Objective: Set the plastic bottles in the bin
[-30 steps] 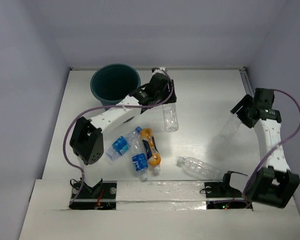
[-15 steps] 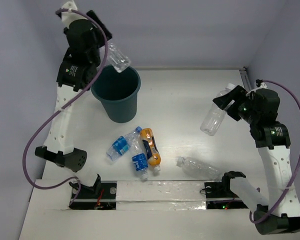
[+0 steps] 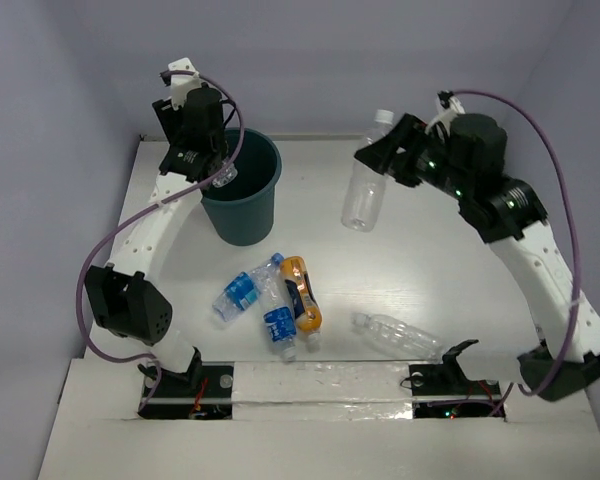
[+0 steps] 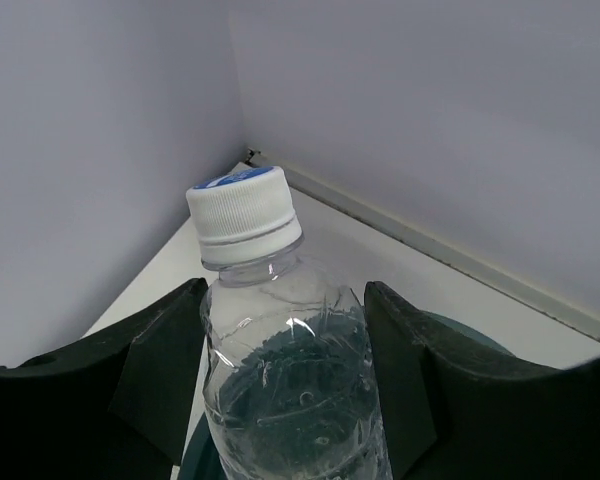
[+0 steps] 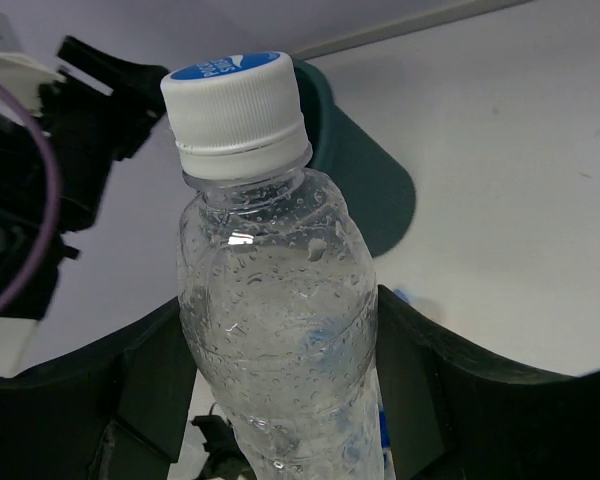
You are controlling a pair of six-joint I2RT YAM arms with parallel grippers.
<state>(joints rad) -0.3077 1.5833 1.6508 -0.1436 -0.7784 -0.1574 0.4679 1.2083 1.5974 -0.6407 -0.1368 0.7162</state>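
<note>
Left gripper [image 4: 285,350] is clamped on a clear bottle [image 3: 224,176] at the rim of the bin [image 3: 242,215]. Two blue-labelled bottles [image 3: 238,293], an orange bottle [image 3: 302,296] and a loose clear bottle [image 3: 395,335] lie on the table [image 3: 430,250]. Right gripper [image 5: 280,370] grips a second clear bottle [image 3: 361,195] in the air, right of the bin.

A white table [image 3: 430,260] lay under me, shut in on three sides by pale lilac-grey walls: a back wall [image 3: 310,60], a left wall [image 3: 40,200] and a right wall [image 3: 595,80]. I saw a grey seam [image 4: 430,245] running where the table met the back wall. Along the near edge sat a white ledge [image 3: 90,440], with a crinkled strip of shiny tape [image 3: 320,378] across its middle.
</note>
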